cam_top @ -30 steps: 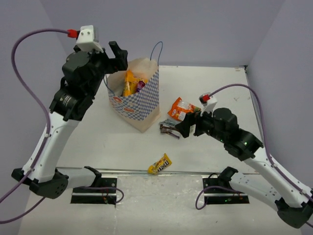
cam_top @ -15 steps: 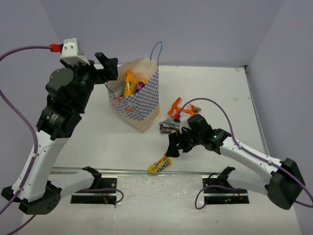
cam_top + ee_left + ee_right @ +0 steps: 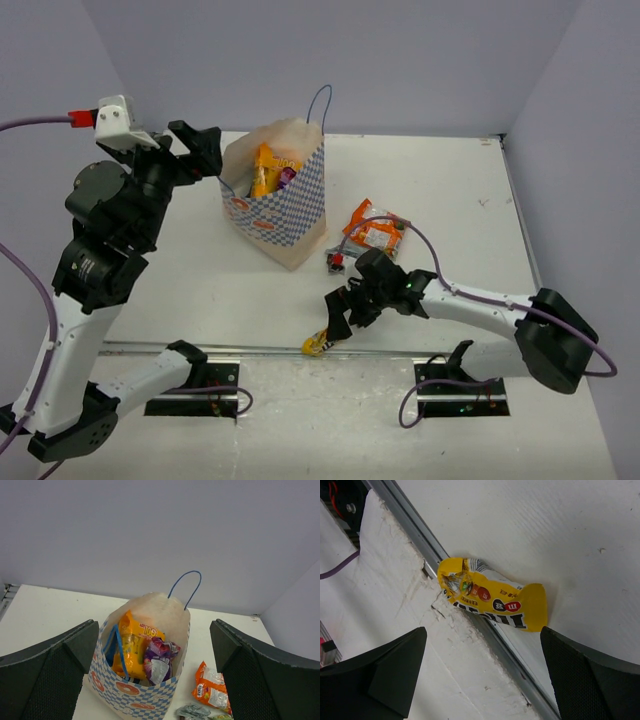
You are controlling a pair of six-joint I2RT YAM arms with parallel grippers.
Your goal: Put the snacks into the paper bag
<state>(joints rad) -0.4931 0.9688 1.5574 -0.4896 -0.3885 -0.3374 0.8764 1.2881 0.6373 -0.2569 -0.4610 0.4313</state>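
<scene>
The paper bag [image 3: 280,205] stands upright at mid-table, also in the left wrist view [image 3: 145,695]. Inside it are a yellow-orange bag [image 3: 131,645] and a purple packet [image 3: 159,660]. An orange packet with green [image 3: 375,232] lies to its right, and a small dark bar [image 3: 338,262] sits beside it, partly hidden by my right arm. A yellow candy packet [image 3: 320,343] [image 3: 490,600] lies on the metal rail at the front edge. My right gripper [image 3: 335,312] [image 3: 482,635] is open just above it. My left gripper [image 3: 200,150] [image 3: 154,630] is open and empty, high and left of the bag. The blue-and-white bag is visible.
A metal rail [image 3: 520,655] runs along the table's front edge, with a lower white ledge [image 3: 420,645] below it. Walls close in the back and both sides. A blue cord handle [image 3: 320,105] sticks up from the bag's far rim.
My right arm has swung down and forward, from beside the orange packet to the yellow packet at the front edge. My left arm has drawn back leftward, away from the bag.
</scene>
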